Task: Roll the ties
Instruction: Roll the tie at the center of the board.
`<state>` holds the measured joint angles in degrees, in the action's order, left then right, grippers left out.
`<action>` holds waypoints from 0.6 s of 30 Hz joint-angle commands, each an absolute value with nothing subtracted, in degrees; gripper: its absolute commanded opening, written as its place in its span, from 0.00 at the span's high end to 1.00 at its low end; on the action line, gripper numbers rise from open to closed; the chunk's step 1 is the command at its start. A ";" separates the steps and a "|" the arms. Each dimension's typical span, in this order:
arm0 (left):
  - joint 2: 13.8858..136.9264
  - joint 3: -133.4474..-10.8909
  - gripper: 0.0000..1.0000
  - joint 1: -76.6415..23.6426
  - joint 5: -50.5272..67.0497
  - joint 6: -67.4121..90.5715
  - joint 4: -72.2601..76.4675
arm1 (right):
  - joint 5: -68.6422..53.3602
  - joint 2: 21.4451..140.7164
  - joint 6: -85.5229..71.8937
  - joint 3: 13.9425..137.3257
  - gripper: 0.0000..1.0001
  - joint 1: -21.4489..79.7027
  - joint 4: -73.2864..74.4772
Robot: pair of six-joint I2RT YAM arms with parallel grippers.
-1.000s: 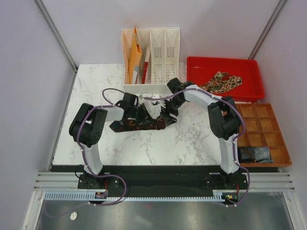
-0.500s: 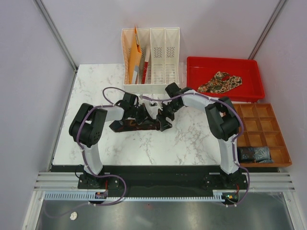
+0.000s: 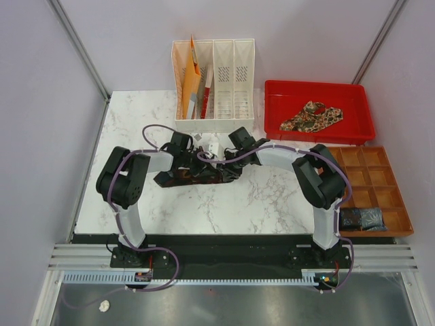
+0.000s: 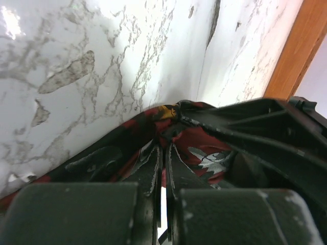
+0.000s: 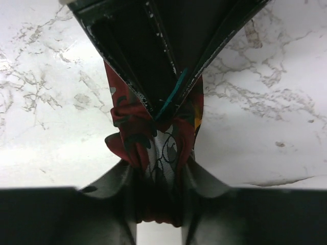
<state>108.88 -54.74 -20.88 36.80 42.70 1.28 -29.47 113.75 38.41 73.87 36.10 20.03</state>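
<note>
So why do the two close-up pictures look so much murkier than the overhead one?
Top view: even light, sharp throughout. Left wrist view: fingers near the lens are dark and blurred, glare whitens the table. Right wrist view: tie fairly sharp, fingers a black blur, table washed out.

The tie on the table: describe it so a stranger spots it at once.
On the marble table, in front of the white file rack, a dark maroon tie lies bunched between the left hand and right hand. Unlike the tan paisley tie, it is outside the red tray.
</note>
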 commanded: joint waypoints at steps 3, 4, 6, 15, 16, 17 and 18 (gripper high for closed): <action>106.18 -48.35 0.96 -19.07 36.64 40.87 4.47 | -22.50 111.80 37.61 72.16 0.93 36.47 16.96; 104.69 -47.90 0.88 -18.99 36.91 41.04 5.09 | -22.41 111.36 37.97 71.64 0.94 36.47 17.05; 103.54 -47.03 0.78 -18.64 39.28 41.75 8.16 | -22.41 111.18 39.11 71.46 0.97 36.65 17.58; 96.86 -46.58 0.63 -17.75 43.07 45.87 11.60 | -22.94 110.39 41.66 71.37 0.99 37.53 18.10; 96.77 -46.67 0.62 -17.93 43.41 46.66 11.86 | -23.03 110.30 41.83 71.19 0.99 37.62 18.11; 96.51 -46.76 0.61 -18.19 43.42 46.84 11.87 | -23.20 110.22 42.18 71.02 0.99 37.62 18.11; 96.68 -47.02 0.60 -18.54 43.24 47.11 11.87 | -23.29 109.95 42.62 70.93 0.99 37.70 18.11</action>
<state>99.20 -46.54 -17.87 41.08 44.07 8.80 -24.91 111.96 40.38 72.31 37.41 17.50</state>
